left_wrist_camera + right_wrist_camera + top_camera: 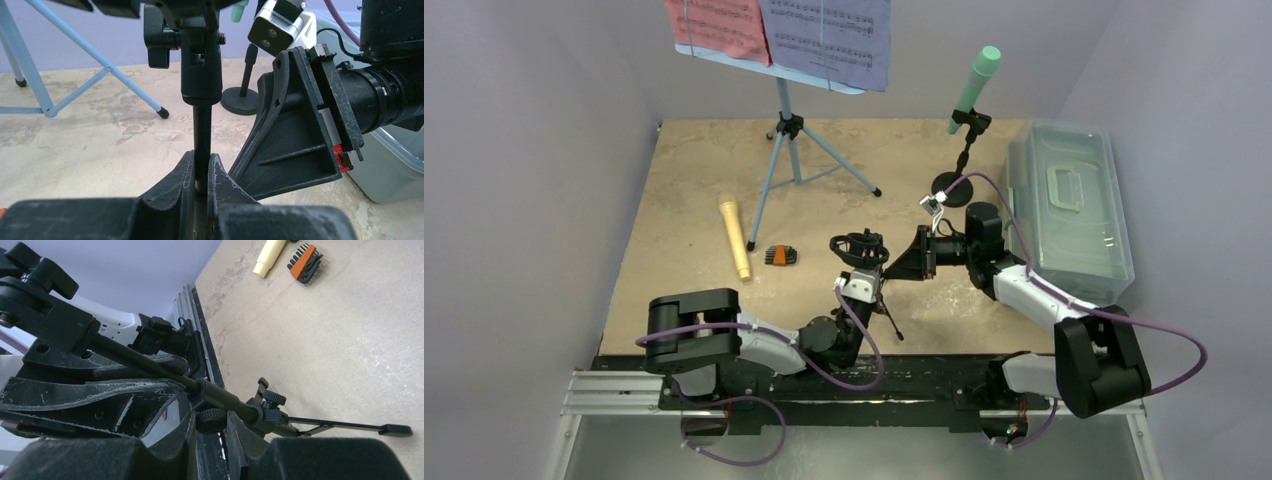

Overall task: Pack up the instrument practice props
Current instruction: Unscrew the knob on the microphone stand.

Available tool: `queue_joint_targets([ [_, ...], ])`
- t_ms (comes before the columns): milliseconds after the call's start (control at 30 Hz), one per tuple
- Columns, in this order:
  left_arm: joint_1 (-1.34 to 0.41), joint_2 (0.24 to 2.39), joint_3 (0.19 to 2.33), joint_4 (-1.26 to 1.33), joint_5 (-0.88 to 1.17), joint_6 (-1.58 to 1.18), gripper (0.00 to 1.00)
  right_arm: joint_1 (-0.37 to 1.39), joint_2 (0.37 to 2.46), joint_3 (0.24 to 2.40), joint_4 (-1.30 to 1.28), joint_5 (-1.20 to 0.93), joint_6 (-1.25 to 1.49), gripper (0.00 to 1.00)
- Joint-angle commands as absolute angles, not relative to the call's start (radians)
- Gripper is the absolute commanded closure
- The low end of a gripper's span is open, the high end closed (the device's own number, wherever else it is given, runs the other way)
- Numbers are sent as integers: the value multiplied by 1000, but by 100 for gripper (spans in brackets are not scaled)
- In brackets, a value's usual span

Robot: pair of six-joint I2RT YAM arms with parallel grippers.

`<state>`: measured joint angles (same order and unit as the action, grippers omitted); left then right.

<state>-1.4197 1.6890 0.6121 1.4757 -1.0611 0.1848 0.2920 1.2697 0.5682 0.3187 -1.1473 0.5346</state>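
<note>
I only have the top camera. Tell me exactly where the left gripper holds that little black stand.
Observer: In the left wrist view, the left gripper is shut on the small black microphone tripod, clamping its thin shaft just below the swivel joint.
Operator: Now the other arm.
Observer: In the right wrist view, the right gripper pinches the round knob on the shaft's collar, beside the leg hub.

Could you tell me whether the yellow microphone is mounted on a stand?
No, the yellow microphone lies flat on the table, beside the orange hex-key set, with no stand under it.
</note>
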Motion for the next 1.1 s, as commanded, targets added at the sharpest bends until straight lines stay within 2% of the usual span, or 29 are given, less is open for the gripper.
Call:
queue_joint_targets([
  [0, -1417, 1660, 622, 1779, -1042, 124, 100, 304, 1238, 618, 278, -1148, 412, 94],
  [100, -1417, 1643, 604, 1778, -1052, 100, 100, 312, 1201, 652, 152, -1114, 223, 100],
  [233, -1417, 1618, 571, 1768, -1070, 48, 100, 314, 1150, 704, -37, -1079, -81, 100],
  [400, -1417, 1517, 553, 1541, -1068, -131, 100, 321, 1084, 727, -171, -1009, -318, 100],
  [767, -1412, 1371, 591, 1019, -1002, -444, 100, 337, 964, 704, -247, -862, -578, 100],
  [1067, -1369, 1333, 619, 832, -939, -597, 100, 337, 909, 689, -279, -808, -673, 100],
])
